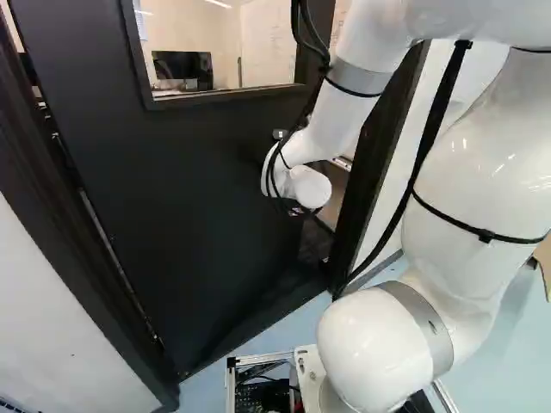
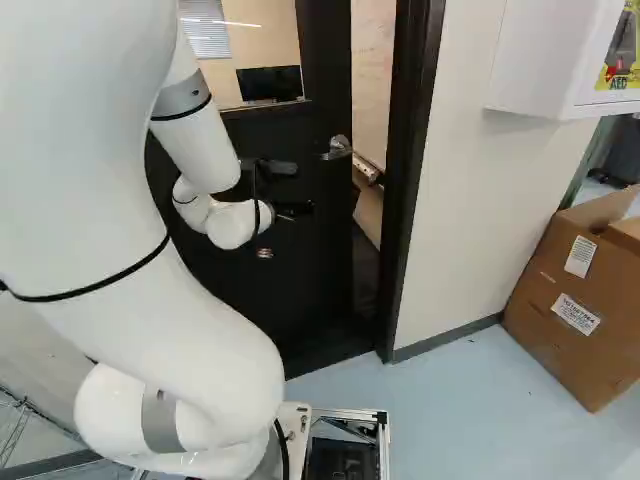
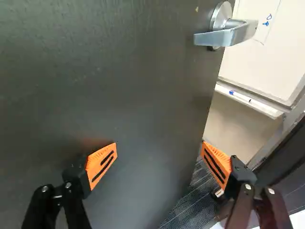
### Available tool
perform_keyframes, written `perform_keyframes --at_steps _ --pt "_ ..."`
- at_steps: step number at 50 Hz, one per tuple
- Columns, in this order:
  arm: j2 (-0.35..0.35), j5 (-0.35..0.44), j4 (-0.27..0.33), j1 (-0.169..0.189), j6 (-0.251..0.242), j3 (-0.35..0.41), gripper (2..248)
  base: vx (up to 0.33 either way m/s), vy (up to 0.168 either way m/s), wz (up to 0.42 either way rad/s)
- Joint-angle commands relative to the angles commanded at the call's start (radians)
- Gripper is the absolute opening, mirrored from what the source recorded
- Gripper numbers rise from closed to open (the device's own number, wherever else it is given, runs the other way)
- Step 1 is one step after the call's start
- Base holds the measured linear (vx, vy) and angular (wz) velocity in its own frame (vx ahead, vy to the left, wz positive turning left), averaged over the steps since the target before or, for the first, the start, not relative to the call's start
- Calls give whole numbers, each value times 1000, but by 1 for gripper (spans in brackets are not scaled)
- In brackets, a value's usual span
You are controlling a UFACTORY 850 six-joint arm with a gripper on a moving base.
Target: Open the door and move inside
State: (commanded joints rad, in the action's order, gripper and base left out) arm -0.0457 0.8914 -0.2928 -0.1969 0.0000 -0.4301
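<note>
Gripper point(image 3: 159, 147) spread wide, nothing held. Door point(image 3: 119, 95) ajar, at 12 o'clock; in right base view, handle point(image 2: 338, 148) at 1 o'clock from gripper. Opening step judged underway. Next: door to be pushed wider before entry.

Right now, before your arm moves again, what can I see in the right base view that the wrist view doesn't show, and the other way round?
Only the right base view: a brown cardboard box, a white wall cabinet and, through the window, a black flat screen.

Only the wrist view: the orange ribbed pads of my open black gripper, and a white marker with a blue end.

Both: the dark, flat door, standing partly open, and its silver metal lever handle.
</note>
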Motion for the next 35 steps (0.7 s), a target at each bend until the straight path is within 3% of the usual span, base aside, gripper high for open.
perform_keyframes --at_steps 35 --pt "-42 37 -111 -91 0 -44 247 0 0 0"
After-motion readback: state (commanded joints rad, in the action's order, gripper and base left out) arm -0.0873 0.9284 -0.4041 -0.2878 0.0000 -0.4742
